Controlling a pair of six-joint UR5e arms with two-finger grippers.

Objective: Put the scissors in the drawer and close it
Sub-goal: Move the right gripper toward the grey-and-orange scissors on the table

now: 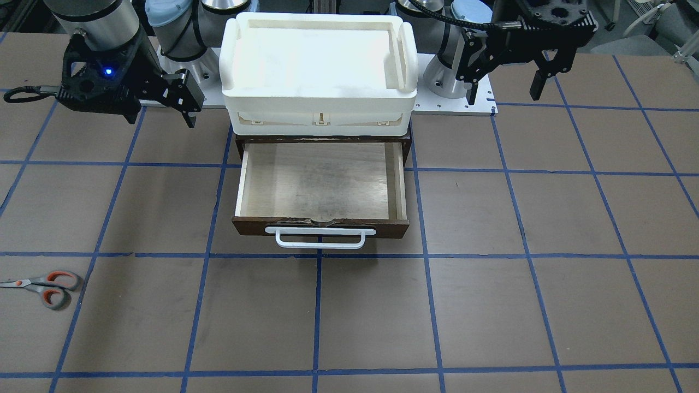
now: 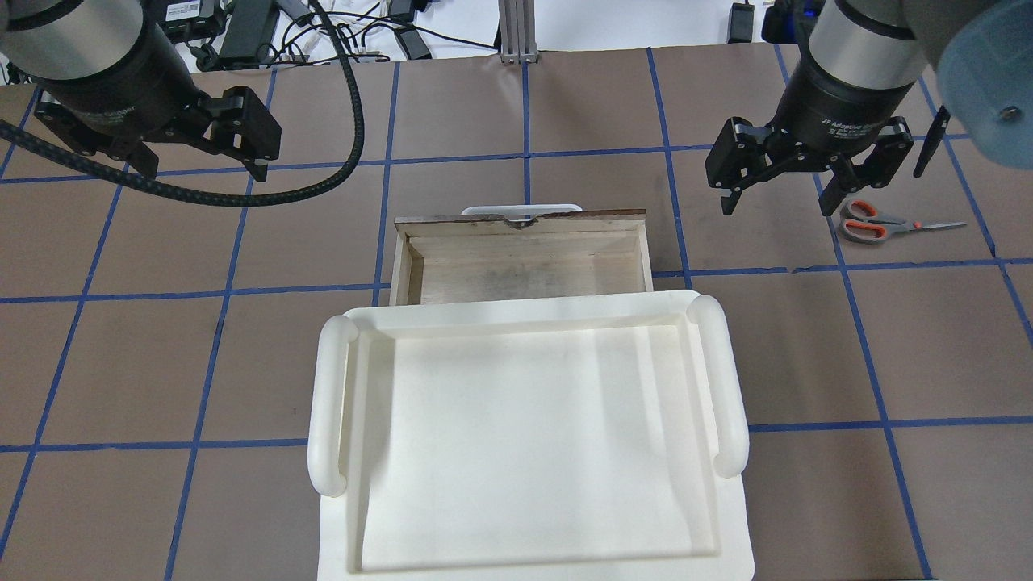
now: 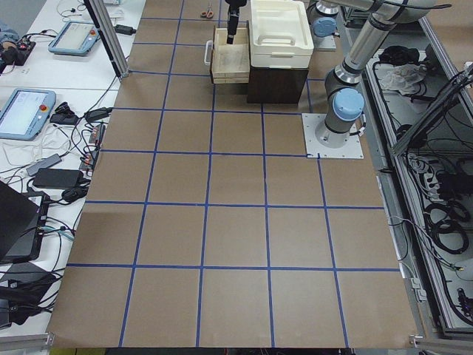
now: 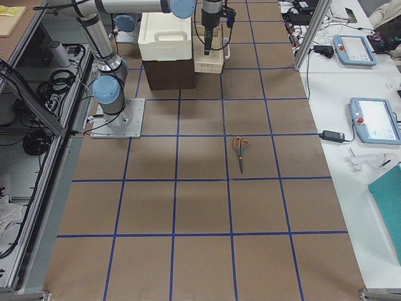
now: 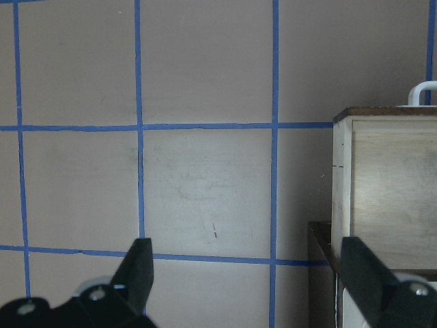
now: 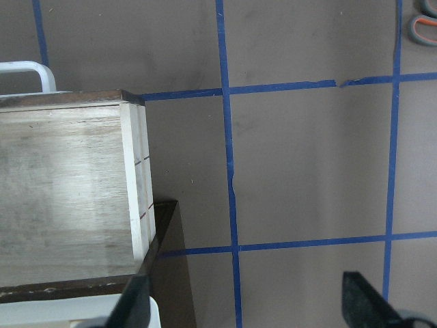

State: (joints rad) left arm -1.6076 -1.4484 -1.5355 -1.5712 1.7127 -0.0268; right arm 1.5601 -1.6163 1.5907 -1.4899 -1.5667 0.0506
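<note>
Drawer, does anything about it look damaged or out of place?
Yes: the drawer front's top edge is chipped at the middle, right above the white handle. Otherwise it sits pulled open and empty, with nothing askew.

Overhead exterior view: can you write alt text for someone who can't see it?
The drawer stands pulled open and empty at centre, projecting from under a white tray. The scissors lie flat on the table at far right, beside the open right tool; the open left tool hangs at far left.
</note>
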